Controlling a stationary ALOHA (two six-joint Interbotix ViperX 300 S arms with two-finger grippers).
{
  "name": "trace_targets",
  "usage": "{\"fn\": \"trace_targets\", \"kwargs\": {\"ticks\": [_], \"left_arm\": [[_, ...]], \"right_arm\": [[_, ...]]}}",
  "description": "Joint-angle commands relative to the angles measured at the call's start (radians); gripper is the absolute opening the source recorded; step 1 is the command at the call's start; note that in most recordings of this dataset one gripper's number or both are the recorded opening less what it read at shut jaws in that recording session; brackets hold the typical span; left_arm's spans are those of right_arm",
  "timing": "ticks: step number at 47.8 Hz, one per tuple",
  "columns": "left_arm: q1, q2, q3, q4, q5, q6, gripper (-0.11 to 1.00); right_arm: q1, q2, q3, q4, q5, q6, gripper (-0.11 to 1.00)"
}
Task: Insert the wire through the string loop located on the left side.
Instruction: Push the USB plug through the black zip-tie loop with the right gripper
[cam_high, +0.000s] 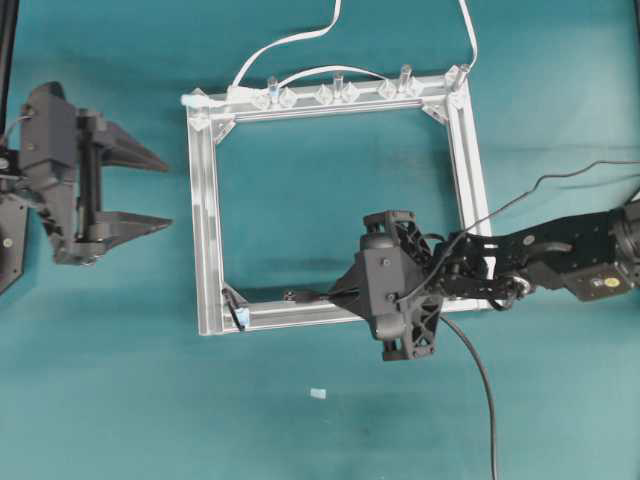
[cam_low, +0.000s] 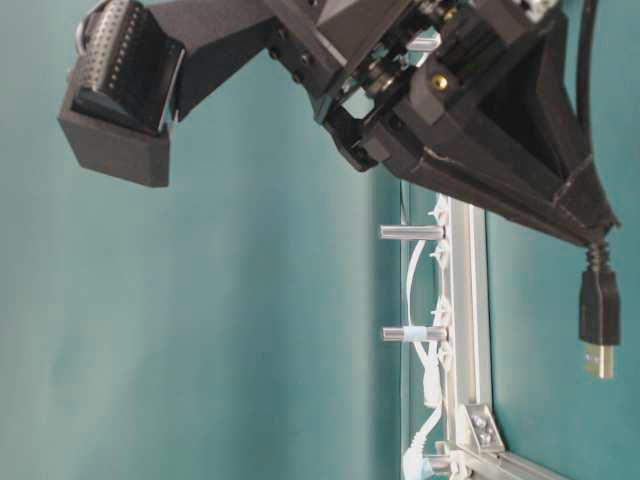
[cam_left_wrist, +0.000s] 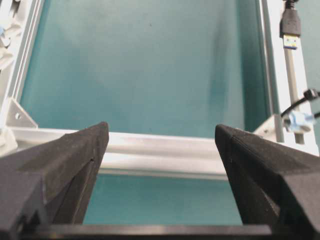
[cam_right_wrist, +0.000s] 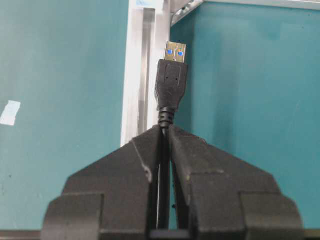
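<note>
Closest to the right wrist camera, the right end effector (cam_right_wrist: 165, 131) is clamped on the wire (cam_right_wrist: 170, 90) just behind its black plug, so the plug and its metal tip stick out past the fingertips over the near rail of the silver frame (cam_right_wrist: 142, 65). Seen from overhead, that same end effector (cam_high: 345, 293) sits at the frame's bottom rail (cam_high: 300, 316), pointing left along it, with the wire trailing back off the bottom edge of the view. Further left along that rail, the string loop (cam_high: 240, 316) with its pale blue bit stands at the bottom-left corner of the frame, apart from the plug tip. Beyond the frame's left rail, the left end effector (cam_high: 150, 190) hangs over the teal table (cam_high: 100, 400) with its jaws spread wide and nothing between them. At the far rail, shiny metal pegs (cam_high: 337, 88) stand in a row, and a white cable (cam_high: 300, 40) runs past them.
</note>
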Motion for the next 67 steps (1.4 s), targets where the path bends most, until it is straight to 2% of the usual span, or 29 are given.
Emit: {"fn": "trace_targets", "kwargs": {"ticks": [1,29,44,67], "left_arm": [[-0.003,-0.043,0.003,0.003,0.017,-0.002,0.87],[-0.003,-0.261,0.083,0.003,0.114,-0.003,0.87],[-0.003,-0.357,0.12,0.003,0.155,-0.003,0.87],[-0.02,-0.4,0.129,0.003,0.176,-0.005,0.87]], "right_arm": [[-0.002,-0.006,-0.032,-0.002,-0.003,-0.002,0.07],[-0.002,0.081,-0.147,-0.002,-0.003,0.0,0.07],[-0.002,0.138,-0.222,-0.002,0.04,0.0,0.07],[-0.018,0.209,-0.33,-0.002,0.041,0.0,0.07]]}}
